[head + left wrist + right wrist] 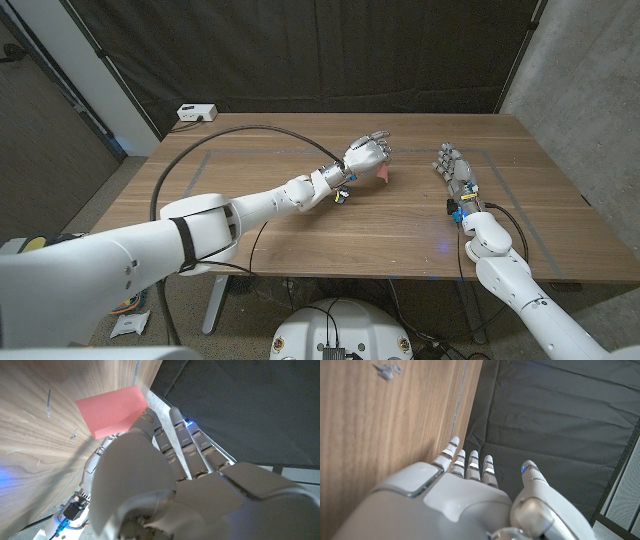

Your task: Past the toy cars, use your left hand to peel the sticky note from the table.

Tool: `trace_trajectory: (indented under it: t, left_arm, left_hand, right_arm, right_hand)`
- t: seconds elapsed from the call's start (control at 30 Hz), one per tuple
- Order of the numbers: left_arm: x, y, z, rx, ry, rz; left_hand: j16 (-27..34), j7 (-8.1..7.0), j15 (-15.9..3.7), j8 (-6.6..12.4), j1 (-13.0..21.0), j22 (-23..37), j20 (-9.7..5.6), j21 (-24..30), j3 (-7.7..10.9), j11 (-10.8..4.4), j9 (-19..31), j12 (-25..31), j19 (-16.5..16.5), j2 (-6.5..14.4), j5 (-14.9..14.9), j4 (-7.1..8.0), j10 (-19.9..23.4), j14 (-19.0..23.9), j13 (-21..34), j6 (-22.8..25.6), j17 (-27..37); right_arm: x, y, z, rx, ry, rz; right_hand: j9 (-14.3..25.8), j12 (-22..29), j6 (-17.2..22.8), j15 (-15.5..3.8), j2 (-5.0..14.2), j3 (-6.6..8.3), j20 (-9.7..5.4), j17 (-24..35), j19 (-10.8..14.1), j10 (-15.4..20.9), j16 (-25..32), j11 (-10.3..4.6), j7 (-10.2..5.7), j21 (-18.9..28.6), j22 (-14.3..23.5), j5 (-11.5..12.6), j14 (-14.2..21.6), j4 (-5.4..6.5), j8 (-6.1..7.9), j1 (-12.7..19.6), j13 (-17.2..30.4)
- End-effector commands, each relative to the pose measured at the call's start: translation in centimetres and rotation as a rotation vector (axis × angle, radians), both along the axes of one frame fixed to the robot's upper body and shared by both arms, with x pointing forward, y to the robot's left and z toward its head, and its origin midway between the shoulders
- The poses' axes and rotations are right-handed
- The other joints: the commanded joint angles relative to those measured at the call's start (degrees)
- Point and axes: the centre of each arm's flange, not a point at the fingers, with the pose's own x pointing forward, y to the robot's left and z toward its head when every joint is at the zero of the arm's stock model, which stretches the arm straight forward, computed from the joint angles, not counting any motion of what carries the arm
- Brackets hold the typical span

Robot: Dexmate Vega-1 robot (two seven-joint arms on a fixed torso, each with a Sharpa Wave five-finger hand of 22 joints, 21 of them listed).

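Reaching far across the bench (300, 215), the left hand (366, 155) sits right at the pink sticky note (112, 410), whose free part shows just beyond and beside the fingers (150, 422) in the wrist view. It is already pinched; the fingers are curled over it. The note looks paper-thin, light and floppy, already off the table, so it needs holding gently to avoid tearing. The right hand (452, 168) stands idle, fingers extended, holding nothing.
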Motion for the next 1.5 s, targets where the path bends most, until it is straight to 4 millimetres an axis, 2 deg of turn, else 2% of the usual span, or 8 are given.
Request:
trace_trajectory:
  t: [0.03,0.73,1.23,1.37,1.4,1.5]
  left_arm:
    - [-0.9,0.7,0.6,-0.127,-0.023,-0.029]
    - [-3.0,2.7,2.5,-0.422,-0.028,-0.026]
    - [-4.3,4.5,5.2,-0.582,0.162,0.102]
    - [-4.6,5.1,5.6,-0.612,0.203,0.126]
    - [-4.6,5.2,5.7,-0.627,0.220,0.129]
    - [-4.7,5.9,6.2,-0.671,0.287,0.128]
  left_hand:
    - [0.5,0.00,-9.14,0.01,0.5,0.3,-0.43,0.4,-0.34,-2.54,0.1,3.9,0.3,0.0,0.0,-0.01,3.0,0.8,6.3,0.0,0.4]
    - [0.1,0.42,-9.11,-0.23,0.8,0.4,0.63,0.9,-0.79,-2.48,0.2,3.5,-0.1,0.2,-0.1,0.19,3.1,0.9,6.8,-0.2,0.2]
    - [0.1,1.08,-9.00,-0.45,0.7,0.4,1.36,1.1,-0.95,-2.55,0.2,3.3,-0.5,0.4,-0.2,0.37,3.1,1.0,7.1,-0.6,0.4]
    - [0.2,1.42,-9.08,-0.52,0.9,0.5,1.54,1.2,-1.02,-2.51,0.2,3.2,-0.5,0.4,-0.2,0.27,3.0,1.1,7.3,-0.8,0.6]
    - [0.2,1.49,-9.08,-0.55,0.9,0.5,1.62,1.3,-1.02,-2.50,0.2,3.2,-0.6,0.4,-0.2,0.25,3.0,1.2,7.3,-0.8,0.7]
    - [0.3,1.66,-9.00,-0.64,1.0,0.5,1.72,1.3,-1.02,-2.47,0.3,3.1,-0.7,0.6,-0.2,0.31,3.1,1.3,7.4,-1.0,0.8]
  right_arm:
    - [0.2,0.2,0.4,-0.007,-0.004,0.007]
    - [0.3,1.3,1.4,-0.032,-0.011,0.019]
    - [0.0,1.5,1.6,-0.048,-0.017,0.017]
    - [-0.1,1.4,1.9,-0.057,-0.020,0.012]
    - [-0.2,1.4,2.0,-0.059,-0.020,0.010]
    - [-0.3,1.4,2.3,-0.069,-0.021,0.008]
  right_hand:
    - [0.2,-0.1,0.5,0.23,0.24,-0.19,-0.12,0.2,0.4,0.1,0.1,0.16,0.16,-0.3,0.2,-0.2,0.2,0.08,-0.18,-0.4,0.1]
    - [0.2,-0.1,0.5,0.27,0.21,-0.25,-0.13,0.2,0.5,0.1,0.0,0.15,0.16,-0.5,0.2,-0.2,0.1,0.08,-0.19,-0.4,0.1]
    - [0.2,-0.1,0.5,0.22,0.22,-0.23,-0.17,0.2,0.5,0.1,0.0,0.10,0.15,-0.7,0.2,-0.2,0.1,0.02,-0.18,-0.4,0.1]
    - [0.2,-0.1,0.5,-0.44,0.20,-0.22,-0.77,0.1,0.8,0.2,0.0,0.28,0.15,-0.8,0.2,-0.2,0.3,-0.04,-0.19,-0.3,0.1]
    - [0.2,-0.1,0.5,-0.49,0.18,-0.22,-1.32,0.1,1.0,0.3,0.0,0.29,0.21,-0.8,0.2,-0.2,0.3,-0.08,-0.18,-0.3,0.1]
    - [0.2,0.0,0.6,-0.65,0.19,-0.21,-1.48,0.1,1.2,0.3,0.0,0.28,0.25,-0.8,0.2,-0.2,0.4,-0.11,-0.16,-0.3,0.1]
